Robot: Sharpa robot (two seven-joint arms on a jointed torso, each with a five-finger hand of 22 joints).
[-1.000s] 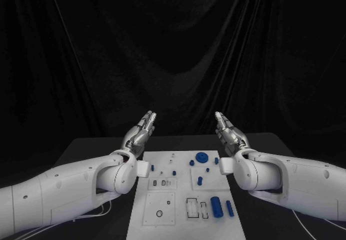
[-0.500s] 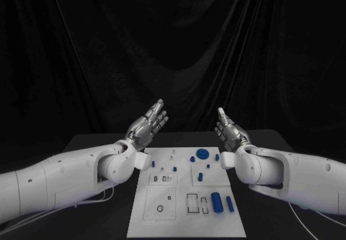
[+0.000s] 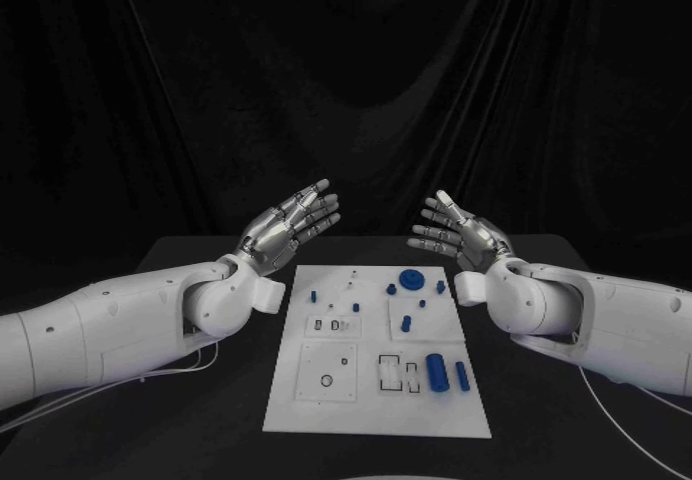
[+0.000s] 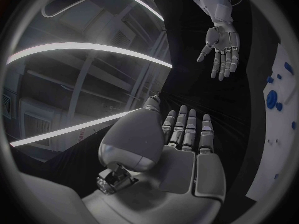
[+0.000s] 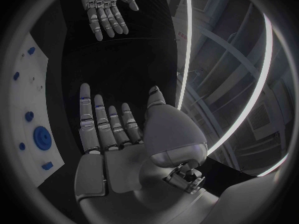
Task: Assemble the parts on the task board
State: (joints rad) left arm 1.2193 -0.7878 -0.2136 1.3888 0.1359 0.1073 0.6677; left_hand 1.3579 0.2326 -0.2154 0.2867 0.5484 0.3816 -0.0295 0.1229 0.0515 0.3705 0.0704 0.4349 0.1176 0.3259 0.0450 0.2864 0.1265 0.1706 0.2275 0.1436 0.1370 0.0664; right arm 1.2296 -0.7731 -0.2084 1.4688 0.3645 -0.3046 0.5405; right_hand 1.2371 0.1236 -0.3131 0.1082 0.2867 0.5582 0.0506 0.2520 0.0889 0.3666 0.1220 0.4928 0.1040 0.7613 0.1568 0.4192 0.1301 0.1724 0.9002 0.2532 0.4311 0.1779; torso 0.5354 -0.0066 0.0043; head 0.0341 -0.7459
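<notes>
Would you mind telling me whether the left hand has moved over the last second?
Yes. The left hand has turned from edge-on to show its fingers spread and sits higher above the far edge of the task board.

No readable text

No lettering, label, brand, number or sign can be made out on the task board (image 3: 378, 400); none on either arm; the marks on the board are outlines only, too small to read.

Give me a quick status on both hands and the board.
Left hand open, raised. Right hand open, raised. Task board untouched, blue parts lying loose. Nothing in the way.
</notes>
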